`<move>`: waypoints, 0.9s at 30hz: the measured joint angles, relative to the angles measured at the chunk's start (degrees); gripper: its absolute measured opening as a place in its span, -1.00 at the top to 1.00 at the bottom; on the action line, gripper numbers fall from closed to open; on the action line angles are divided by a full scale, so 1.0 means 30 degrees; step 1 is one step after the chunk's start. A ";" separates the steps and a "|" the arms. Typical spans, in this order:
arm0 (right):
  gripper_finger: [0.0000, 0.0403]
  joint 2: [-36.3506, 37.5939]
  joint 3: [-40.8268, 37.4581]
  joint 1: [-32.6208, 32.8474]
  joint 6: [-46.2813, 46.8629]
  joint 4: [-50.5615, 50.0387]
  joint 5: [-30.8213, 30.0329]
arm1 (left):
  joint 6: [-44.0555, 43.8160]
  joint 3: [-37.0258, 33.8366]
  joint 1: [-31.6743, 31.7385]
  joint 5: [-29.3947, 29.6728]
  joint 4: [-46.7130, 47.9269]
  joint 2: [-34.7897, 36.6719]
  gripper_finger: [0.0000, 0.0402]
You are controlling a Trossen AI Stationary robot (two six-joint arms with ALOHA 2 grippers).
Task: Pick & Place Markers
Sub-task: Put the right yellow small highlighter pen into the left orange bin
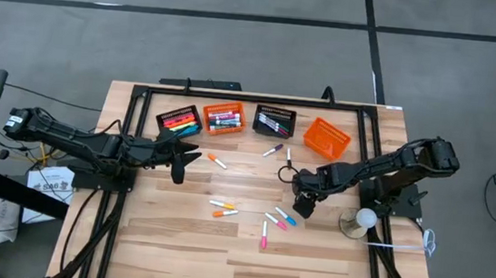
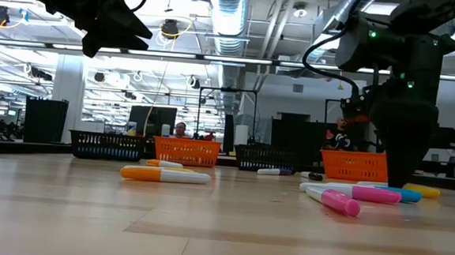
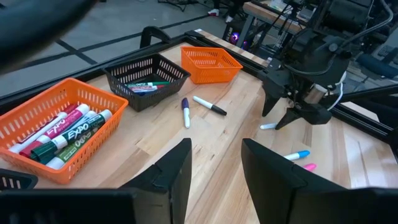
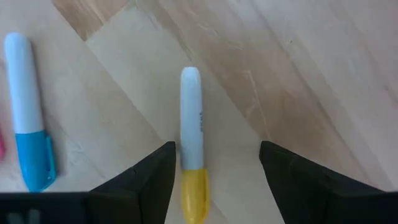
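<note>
The yellow-capped marker [image 4: 191, 186] is seen closest, lying flat on the table [image 1: 308, 273] between the spread fingers of the right gripper [image 1: 304, 205], which is lowered right over it with nothing held yet. The table itself is mostly bare at the near edge; four baskets are lined along the far edge: a black basket [image 1: 180, 120] of mixed markers, an orange basket [image 1: 224, 117], a second black basket [image 1: 274, 121], and a tilted orange basket [image 1: 327, 137] that looks empty. The left gripper [image 1: 179, 162] is parked in the air just in front of the first black basket, fingers partly apart and empty. Loose markers are scattered mid-table: a blue-capped marker [image 4: 31, 124] lies just beside the yellow-capped one, a pink-capped marker [image 2: 335, 200] near it, another yellow-capped marker and an orange-capped one [image 1: 223, 209] to the left, one more orange-capped marker [image 1: 217, 162] farther back, and a purple-capped marker [image 3: 185, 112] and a black-capped marker [image 3: 209, 105] near the tilted basket. Risk, judged: the marker sits off-centre toward one finger, so on closing it could be rolled or pinched at the cap end and tipped out. The blue-capped neighbour could be nudged if the fingers come down crooked. A drop toward the tilted basket could bounce off its raised rim.
</note>
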State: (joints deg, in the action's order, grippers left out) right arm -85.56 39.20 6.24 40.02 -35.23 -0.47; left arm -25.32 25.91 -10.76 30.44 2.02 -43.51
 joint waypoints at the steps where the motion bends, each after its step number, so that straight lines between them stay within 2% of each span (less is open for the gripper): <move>1: -0.14 0.0000 -0.0009 0.0001 0.0024 -0.0029 -0.0183 | 0.0000 0.0000 -0.0005 0.0004 -0.0001 0.0000 0.31; 8: 0.02 0.0000 -0.0022 0.0000 0.0017 -0.0451 -0.0555 | 0.0000 0.0000 -0.0005 0.1211 -0.0007 0.0000 0.31; 21: 0.69 0.0000 -0.0022 -0.0007 0.0185 -0.0588 -0.0402 | 0.0000 0.0000 -0.0006 0.1501 -0.0007 0.0000 0.31; 27: 0.87 0.0015 -0.0022 -0.0007 0.0189 -0.0602 -0.0327 | 0.0832 0.0000 -0.0004 0.1501 -0.0007 0.0004 0.31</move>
State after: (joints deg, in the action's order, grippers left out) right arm -85.52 39.13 6.22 40.59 -37.04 -1.45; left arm -22.83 25.91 -10.78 34.94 2.00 -43.49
